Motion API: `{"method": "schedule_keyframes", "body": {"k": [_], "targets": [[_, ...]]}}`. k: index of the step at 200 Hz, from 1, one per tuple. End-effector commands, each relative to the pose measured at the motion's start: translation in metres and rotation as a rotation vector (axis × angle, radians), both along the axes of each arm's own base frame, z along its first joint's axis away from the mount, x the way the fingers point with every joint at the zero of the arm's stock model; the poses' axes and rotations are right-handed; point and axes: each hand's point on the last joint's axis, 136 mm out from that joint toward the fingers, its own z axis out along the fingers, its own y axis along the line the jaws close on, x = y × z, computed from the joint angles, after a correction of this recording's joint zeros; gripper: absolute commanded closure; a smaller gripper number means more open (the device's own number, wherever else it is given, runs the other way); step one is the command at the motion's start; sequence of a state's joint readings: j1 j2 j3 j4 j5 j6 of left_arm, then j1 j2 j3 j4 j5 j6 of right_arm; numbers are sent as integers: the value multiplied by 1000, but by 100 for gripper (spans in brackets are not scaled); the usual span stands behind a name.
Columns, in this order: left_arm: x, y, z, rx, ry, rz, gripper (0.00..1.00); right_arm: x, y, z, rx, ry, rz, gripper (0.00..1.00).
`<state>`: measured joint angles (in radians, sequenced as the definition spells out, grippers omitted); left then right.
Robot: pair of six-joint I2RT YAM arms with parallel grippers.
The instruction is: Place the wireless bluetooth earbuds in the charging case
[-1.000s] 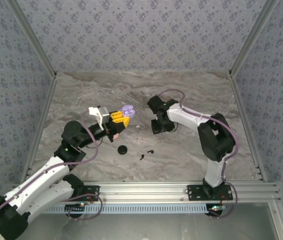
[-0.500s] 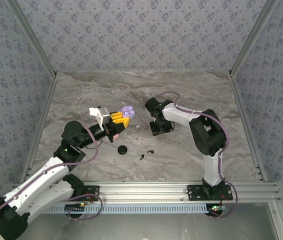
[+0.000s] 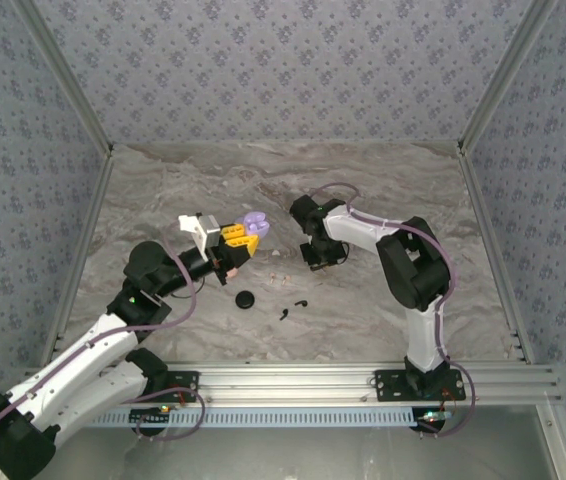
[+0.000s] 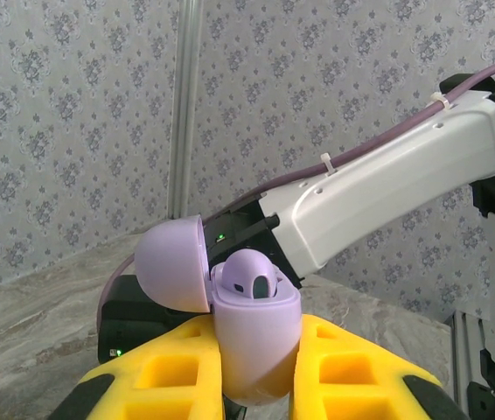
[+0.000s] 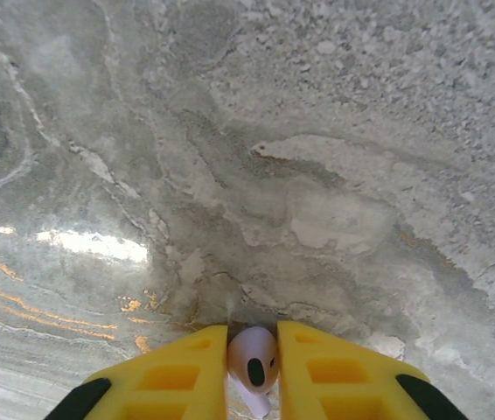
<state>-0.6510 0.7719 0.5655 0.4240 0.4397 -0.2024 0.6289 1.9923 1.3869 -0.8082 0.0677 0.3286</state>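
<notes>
My left gripper (image 4: pixel 256 389) is shut on the lilac charging case (image 4: pixel 256 341) and holds it upright above the table, lid (image 4: pixel 170 264) swung open to the left. One lilac earbud (image 4: pixel 252 273) sits in the case. In the top view the case (image 3: pixel 255 222) hangs left of centre. My right gripper (image 5: pixel 253 350) points down at the marble table (image 5: pixel 317 175) and is shut on a pale lilac-pink earbud (image 5: pixel 253 360), stem pointing toward the camera. The right gripper (image 3: pixel 318 257) stands right of the case in the top view. Two black earbuds (image 3: pixel 298 303) (image 3: pixel 284 315) lie nearer the front.
A round black disc (image 3: pixel 246 299) lies on the table in front of the left gripper. Small pale specks (image 3: pixel 278 274) sit between the two grippers. Patterned walls enclose the table on three sides; a metal rail (image 3: pixel 363 378) runs along the near edge.
My right gripper's jaws have closed onto the pale earbud, and its arm shifted slightly left. The left arm and the case have not moved.
</notes>
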Motion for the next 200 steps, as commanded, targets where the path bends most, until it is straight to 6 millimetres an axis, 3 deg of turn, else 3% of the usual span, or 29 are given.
{"method": "schedule_keyframes", "body": {"k": [1,31,55,69,106,136,164,200], "targets": [[-4,3,12,-19,-43,4,100,8,2,18,46,-68,5,81],[-4,2,17,-32,-48,0,100,17,9,66,213,-211,-3,81],[-4,1,22,-52,-53,-6,100,21,17,130,422,-370,18,82],[-3,-1,26,-69,-55,-13,100,11,18,158,553,-431,25,82],[-1,-9,38,-109,-56,-55,100,-13,22,265,896,-656,77,81],[-1,-19,47,-131,-61,-93,100,-35,22,332,1104,-792,104,81],[-3,-30,50,-126,-64,-124,100,-54,25,373,1257,-858,134,81],[-7,-39,50,-125,-66,-144,100,-77,38,395,1342,-847,204,81]]}}
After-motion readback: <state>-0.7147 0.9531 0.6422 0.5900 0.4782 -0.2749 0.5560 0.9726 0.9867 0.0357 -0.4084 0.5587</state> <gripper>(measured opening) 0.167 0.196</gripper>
